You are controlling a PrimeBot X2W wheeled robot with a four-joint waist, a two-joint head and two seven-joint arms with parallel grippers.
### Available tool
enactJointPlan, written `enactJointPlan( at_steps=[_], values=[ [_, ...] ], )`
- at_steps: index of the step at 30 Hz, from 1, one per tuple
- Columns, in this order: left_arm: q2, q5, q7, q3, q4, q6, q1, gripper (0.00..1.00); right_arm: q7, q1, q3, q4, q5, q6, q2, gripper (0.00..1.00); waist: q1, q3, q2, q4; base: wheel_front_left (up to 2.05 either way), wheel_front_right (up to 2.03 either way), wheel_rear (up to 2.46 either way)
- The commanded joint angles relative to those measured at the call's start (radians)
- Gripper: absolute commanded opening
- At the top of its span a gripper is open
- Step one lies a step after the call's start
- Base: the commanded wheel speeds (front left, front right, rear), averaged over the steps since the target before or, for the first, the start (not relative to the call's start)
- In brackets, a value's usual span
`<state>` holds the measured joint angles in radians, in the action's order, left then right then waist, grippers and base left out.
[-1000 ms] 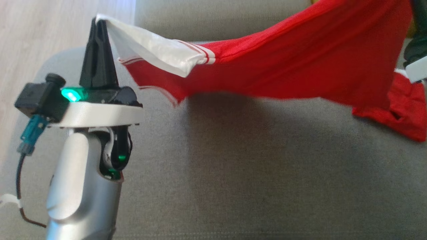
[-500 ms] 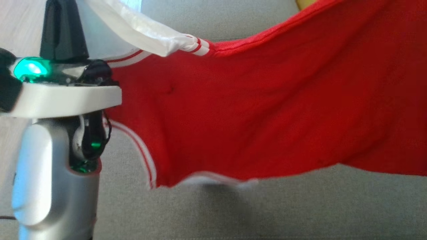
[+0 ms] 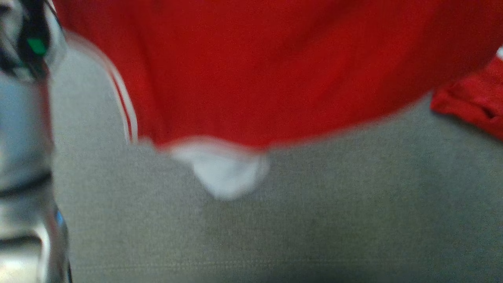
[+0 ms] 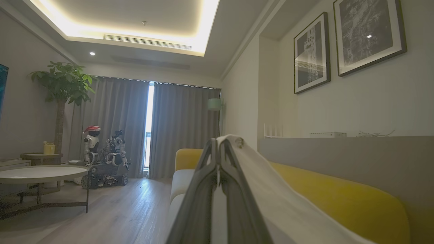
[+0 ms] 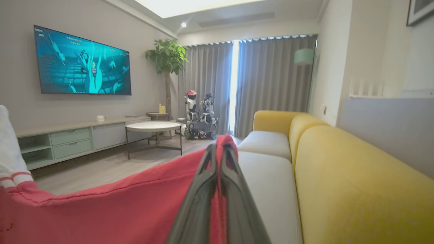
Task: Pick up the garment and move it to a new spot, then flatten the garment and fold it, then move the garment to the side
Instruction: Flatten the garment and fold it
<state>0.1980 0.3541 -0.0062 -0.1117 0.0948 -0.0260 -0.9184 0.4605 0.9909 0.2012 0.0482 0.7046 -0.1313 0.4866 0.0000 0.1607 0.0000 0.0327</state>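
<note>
The garment (image 3: 275, 67) is a red shirt with white, striped sleeves. It hangs stretched in the air above the grey sofa seat (image 3: 314, 228), and one white sleeve (image 3: 224, 173) dangles from its lower edge. In the left wrist view my left gripper (image 4: 218, 144) is shut on a white sleeve (image 4: 271, 196), fingers pointing up into the room. In the right wrist view my right gripper (image 5: 219, 149) is shut on the shirt's red edge (image 5: 118, 210). My pale left forearm (image 3: 23, 137) shows blurred at the head view's left edge.
A crumpled red part of cloth (image 3: 471, 106) lies on the seat at the right. The yellow sofa back (image 5: 356, 189) runs along the right. A round coffee table (image 5: 152, 126), a low TV cabinet (image 5: 67, 139) and toy robots (image 5: 200, 115) stand on the wood floor.
The garment has been lifted higher and closer to the head camera, now covering that view's top. The left gripper has gone up out of that view, and the picture is blurred.
</note>
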Motion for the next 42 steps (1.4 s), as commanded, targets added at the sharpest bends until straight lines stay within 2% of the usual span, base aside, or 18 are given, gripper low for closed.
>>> enactJointPlan(
  at_steps=[1,4,8,11,14,19,28,35,42],
  values=[
    [0.053,-0.01,-0.019,0.041,0.044,0.01,-0.14,0.0,-0.054,0.124,0.027,0.043,-0.04,0.001,-0.026,0.0,0.0,0.141,0.0,0.004,0.0,0.0,0.0],
    [0.059,-0.021,-0.084,0.062,0.19,0.002,-0.322,0.0,-0.197,0.308,0.069,0.199,-0.13,0.001,-0.051,0.0,0.0,0.196,0.0,0.02,0.0,0.0,0.0],
    [0.052,-0.029,-0.2,0.086,0.325,-0.014,-0.521,0.0,-0.446,0.495,0.107,0.379,-0.242,0.001,-0.069,0.0,0.0,0.238,0.0,0.044,0.0,0.0,0.0],
    [0.044,-0.039,-0.241,0.088,0.371,-0.005,-0.61,0.0,-0.598,0.565,0.084,0.496,-0.271,0.001,-0.095,0.0,0.0,0.262,0.0,0.061,0.0,0.0,0.0],
    [0.031,-0.05,-0.252,0.074,0.391,0.02,-0.617,0.0,-0.664,0.557,0.105,0.584,-0.258,0.001,-0.117,0.0,0.0,0.285,0.0,0.077,0.0,0.0,0.0],
    [0.013,-0.063,-0.255,0.052,0.399,0.056,-0.527,0.0,-0.696,0.469,0.155,0.649,-0.179,0.001,-0.129,0.0,0.0,0.319,0.0,0.094,0.0,0.0,0.0],
    [-0.01,-0.115,-0.255,0.005,0.396,0.114,-0.101,0.0,-0.698,0.141,0.306,0.723,0.015,0.001,-0.133,0.0,0.0,0.297,0.0,0.12,0.0,0.0,0.0],
    [0.027,-0.165,-0.255,-0.018,0.373,0.138,0.185,0.0,-0.616,-0.037,0.432,0.74,0.122,0.001,-0.081,0.0,0.0,0.201,0.0,0.117,0.0,0.0,0.0],
    [0.111,-0.162,-0.255,-0.066,0.367,0.154,0.406,0.0,-0.557,-0.138,0.52,0.741,0.171,0.001,-0.037,0.0,0.0,0.12,0.0,0.101,0.0,0.0,0.0]
  ],
)
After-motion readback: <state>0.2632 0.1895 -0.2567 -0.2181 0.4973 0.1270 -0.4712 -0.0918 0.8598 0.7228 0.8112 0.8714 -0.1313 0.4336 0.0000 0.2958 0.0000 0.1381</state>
